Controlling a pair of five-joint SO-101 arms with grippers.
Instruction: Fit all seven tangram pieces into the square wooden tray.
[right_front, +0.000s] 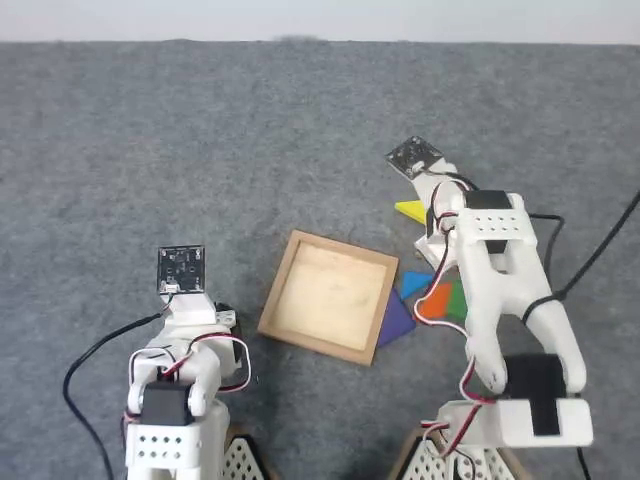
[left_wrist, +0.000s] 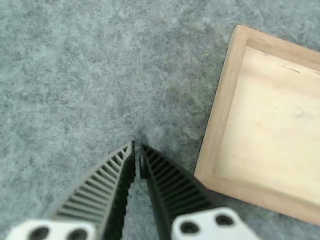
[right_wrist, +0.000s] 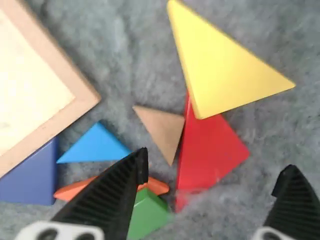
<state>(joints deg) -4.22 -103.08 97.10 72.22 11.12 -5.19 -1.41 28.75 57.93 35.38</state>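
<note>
The square wooden tray (right_front: 300, 251) lies in the middle of the grey mat, with nothing inside it. The tangram pieces are clustered just right of it: a yellow triangle (right_wrist: 220, 70), a red triangle (right_wrist: 207, 150), a small tan triangle (right_wrist: 162, 127), a blue triangle (right_wrist: 95, 145), an orange piece (right_wrist: 70, 191), a green piece (right_wrist: 145, 212) and a purple piece (right_wrist: 30, 177) against the tray (right_wrist: 75, 85). My right gripper (right_wrist: 215, 175) hangs open above the red triangle. My left gripper (left_wrist: 136, 150) is shut and empty, over bare mat left of the tray (left_wrist: 220, 115).
The grey mat (right_front: 150, 130) stretches far behind and left of the tray. The right arm (right_front: 500, 290) stands over part of the piece cluster in the high view, where the yellow triangle (right_front: 410, 211) and purple piece (right_front: 395, 320) peek out.
</note>
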